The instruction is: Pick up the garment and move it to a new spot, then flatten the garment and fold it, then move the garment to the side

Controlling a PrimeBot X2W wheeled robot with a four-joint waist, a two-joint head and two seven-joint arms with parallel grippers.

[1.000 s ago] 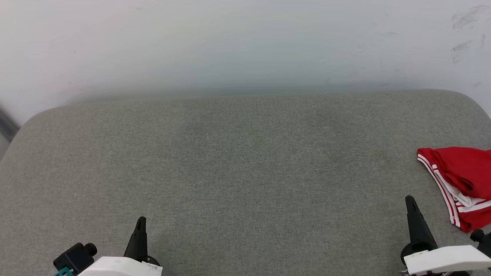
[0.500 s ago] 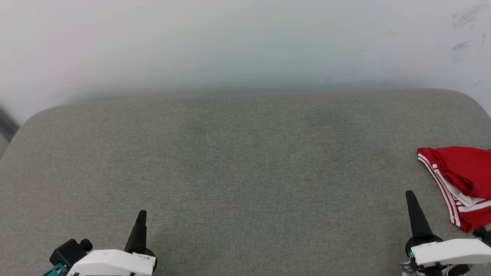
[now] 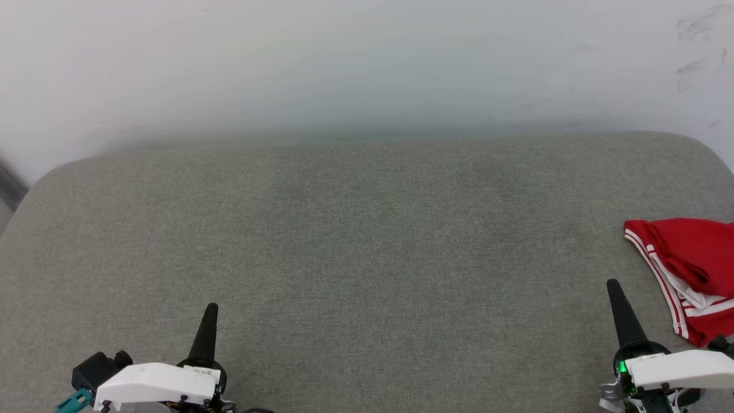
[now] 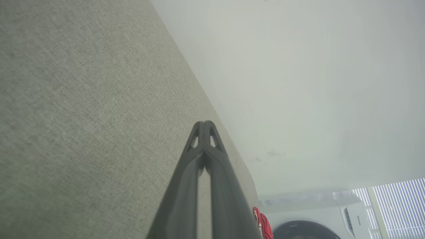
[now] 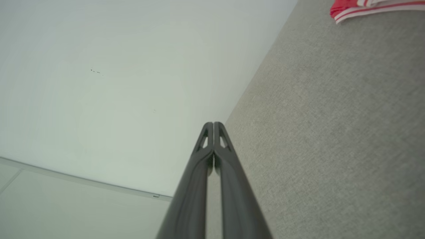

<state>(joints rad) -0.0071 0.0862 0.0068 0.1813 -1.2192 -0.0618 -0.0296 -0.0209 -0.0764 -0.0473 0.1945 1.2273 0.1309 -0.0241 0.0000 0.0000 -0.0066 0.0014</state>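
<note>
On the cushion (image 3: 367, 258), far right, lies the garment (image 3: 697, 252), perhaps folded

- The garment (image 3: 691, 252) lies on the surface (image 3: 367, 241), just right of the right tool (image 3: 614, 287) and slightly ahead of it, not touching it.
- The left tool (image 3: 210, 310) sits well to the garment's left, over the surface's near part.
- The wall (image 3: 367, 69) stands behind the surface, ahead of both tools.
</note>
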